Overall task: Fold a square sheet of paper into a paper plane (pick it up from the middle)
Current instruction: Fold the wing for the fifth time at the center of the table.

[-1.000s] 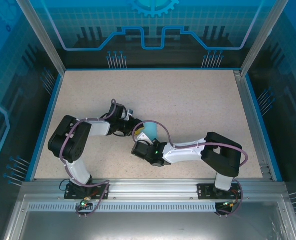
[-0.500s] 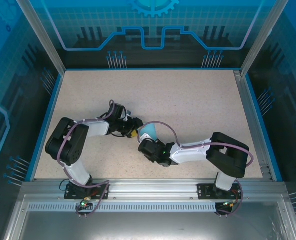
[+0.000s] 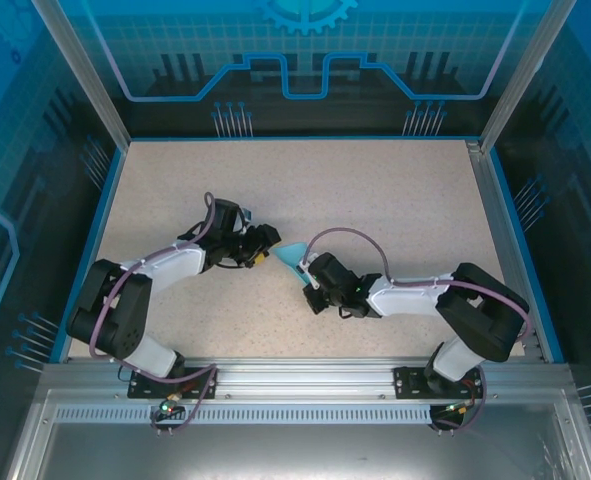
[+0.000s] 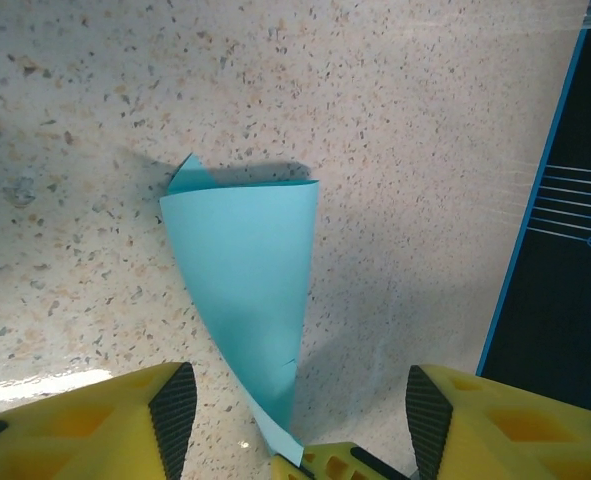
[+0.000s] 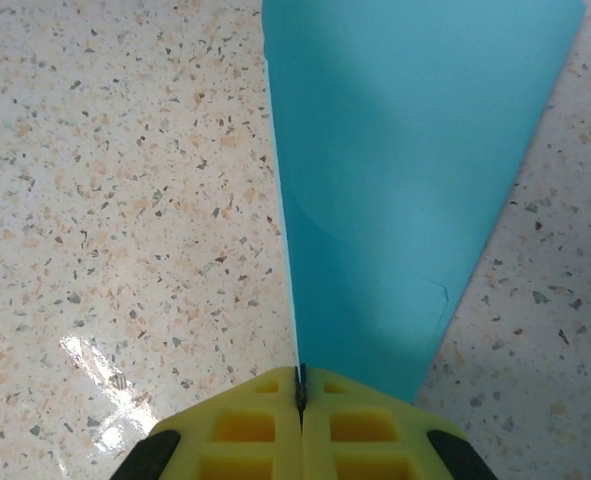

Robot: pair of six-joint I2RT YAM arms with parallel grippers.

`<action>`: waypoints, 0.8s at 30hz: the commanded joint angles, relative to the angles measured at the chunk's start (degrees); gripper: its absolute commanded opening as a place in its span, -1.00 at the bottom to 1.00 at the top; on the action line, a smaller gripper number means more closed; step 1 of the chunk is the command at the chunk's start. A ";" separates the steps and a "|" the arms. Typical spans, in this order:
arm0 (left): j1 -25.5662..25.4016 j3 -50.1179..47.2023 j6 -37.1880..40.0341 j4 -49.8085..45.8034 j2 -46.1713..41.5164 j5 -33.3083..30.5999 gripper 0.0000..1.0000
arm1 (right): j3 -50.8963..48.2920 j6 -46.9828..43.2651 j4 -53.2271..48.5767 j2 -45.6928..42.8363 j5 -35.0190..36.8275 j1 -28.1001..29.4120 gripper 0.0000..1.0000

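**Right wrist view: plane pinched at its narrow end**

Low in the right wrist frame, the right tool (image 5: 300,392) has its yellow fingers pressed together on the narrow end of the light blue paper plane (image 5: 405,170). The plane widens toward the top right of that frame. Gripping it there probably anchors the point so the folds cannot slide or spring open.

In the left wrist frame the left tool (image 4: 297,405) is spread wide, with a finger at each lower corner. The paper runs up between them and touches neither. It looks placed to press or take over the paper. At the wide end, a small flap corner stands up and casts a shadow.

From above, the plane sits mid-frame between both tools. The desk (image 3: 395,190) is pale, speckled and glossy, with a blue rim (image 3: 297,138). Metal posts (image 3: 80,75) and blue printed panels (image 3: 305,50) close the far side.
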 commanded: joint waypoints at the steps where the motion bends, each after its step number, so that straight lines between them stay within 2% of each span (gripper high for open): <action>1: -0.59 -0.20 -0.10 -1.32 2.07 1.34 0.22 | -0.65 0.19 2.97 -0.95 -5.55 -1.12 -0.89; 13: -3.24 5.16 -1.35 -4.18 9.75 2.61 0.16 | -1.01 -0.20 3.29 -0.65 -4.89 -1.13 -0.87; 17: -3.27 6.57 -1.25 -5.42 11.14 2.93 -0.07 | -0.60 -0.65 2.45 -0.24 -4.50 -1.12 -0.85; 24: -3.31 8.27 -0.58 -8.39 11.53 2.52 -0.66 | 0.14 -1.48 0.43 -0.48 -3.24 -0.98 -0.71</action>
